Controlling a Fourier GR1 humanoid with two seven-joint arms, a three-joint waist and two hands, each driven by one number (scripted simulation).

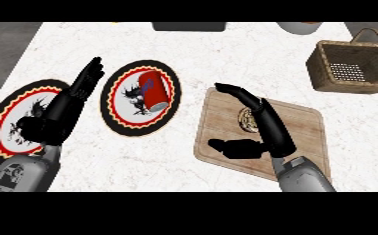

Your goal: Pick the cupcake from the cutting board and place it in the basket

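Observation:
A cupcake with a patterned top sits on the wooden cutting board at the lower right. My right hand hangs over the board just right of the cupcake and partly covers it, fingers stretched toward the board's far edge, thumb out to the left, open. A brown wicker basket stands at the upper right, well beyond the board. My left hand rests open at the left, fingers up, over a plate.
A round black, red and yellow plate carries a red can lying on its side. A second such plate lies at the left edge under my left hand. A dark object and a pale bowl sit along the far edge.

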